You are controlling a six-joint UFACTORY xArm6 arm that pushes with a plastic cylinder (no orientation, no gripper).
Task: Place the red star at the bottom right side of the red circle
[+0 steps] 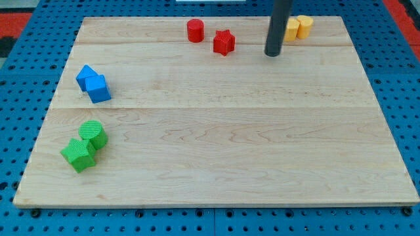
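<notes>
The red star (224,42) lies near the view's top, just to the lower right of the red circle (195,31), with a small gap between them. My tip (273,53) stands on the board to the right of the red star, a clear gap away, touching no block. The rod rises out of the view's top edge.
Two yellow blocks (297,27) sit touching each other just right of the rod at the top. Two blue blocks (94,84) lie at the left. A green circle (93,134) and another green block (79,155) lie at the lower left. The wooden board (223,144) rests on a blue pegboard.
</notes>
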